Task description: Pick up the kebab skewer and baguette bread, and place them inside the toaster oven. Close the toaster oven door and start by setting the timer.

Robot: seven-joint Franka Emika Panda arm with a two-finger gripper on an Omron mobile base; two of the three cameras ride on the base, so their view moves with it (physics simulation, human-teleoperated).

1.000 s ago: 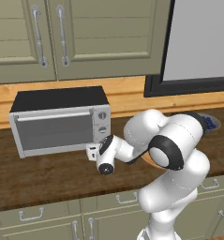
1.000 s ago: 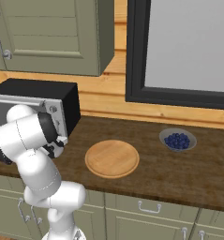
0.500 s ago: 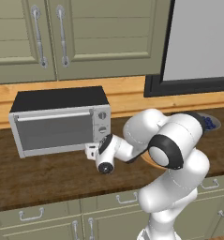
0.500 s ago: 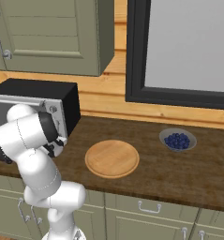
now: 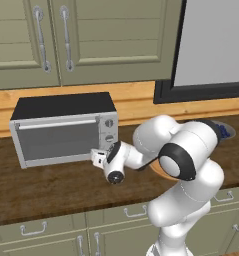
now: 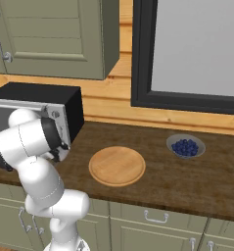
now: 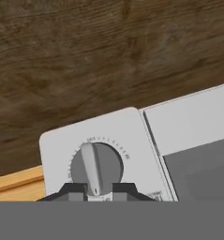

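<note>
Your gripper [image 7: 95,189] is at the toaster oven's [image 5: 64,131] lowest knob [image 7: 95,168], fingertips straddling its pointer. Against a second ago, the arm has hardly moved; the jaws look slightly loosened, though you can't tell if they still pinch. The toaster oven door [image 5: 57,141] is closed, at the knob's nine o'clock; the timer step seems finished.

We cannot read the tiny marks around the knob [image 7: 95,168]. The toaster oven [image 6: 64,110] is cut at nine o'clock in the right base view, its door hidden behind the arm [image 6: 28,142].
</note>
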